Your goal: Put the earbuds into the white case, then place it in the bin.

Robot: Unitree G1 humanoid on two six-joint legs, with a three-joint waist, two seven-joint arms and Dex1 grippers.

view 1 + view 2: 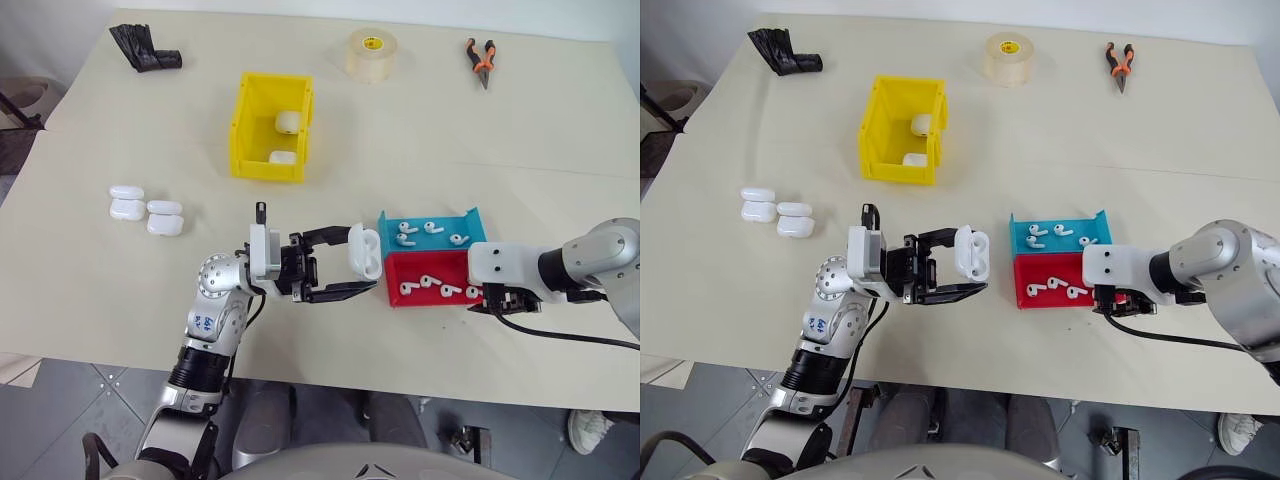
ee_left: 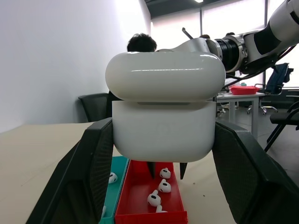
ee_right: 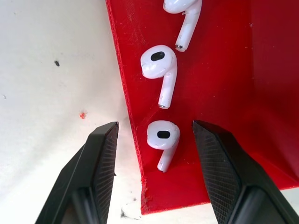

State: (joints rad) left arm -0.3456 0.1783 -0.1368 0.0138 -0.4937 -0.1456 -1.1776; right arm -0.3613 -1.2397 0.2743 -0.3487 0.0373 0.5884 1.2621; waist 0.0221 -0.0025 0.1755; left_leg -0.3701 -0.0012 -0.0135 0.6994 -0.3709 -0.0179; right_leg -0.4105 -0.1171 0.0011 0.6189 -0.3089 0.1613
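Left tool (image 1: 345, 268) clamping white case (image 1: 365, 251), right tool (image 3: 154, 135) wide, straddling earbud (image 3: 163, 137) in red tray (image 3: 219, 70)

Small blue characters on the left arm's silver joint (image 1: 203, 321) look like "64", though too blurred for certainty.

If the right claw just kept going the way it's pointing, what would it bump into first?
Most likely the earbud lying in the red tray, which sits between the right gripper's open fingers. One finger may meet the tray's rim instead; depth is hard to judge.
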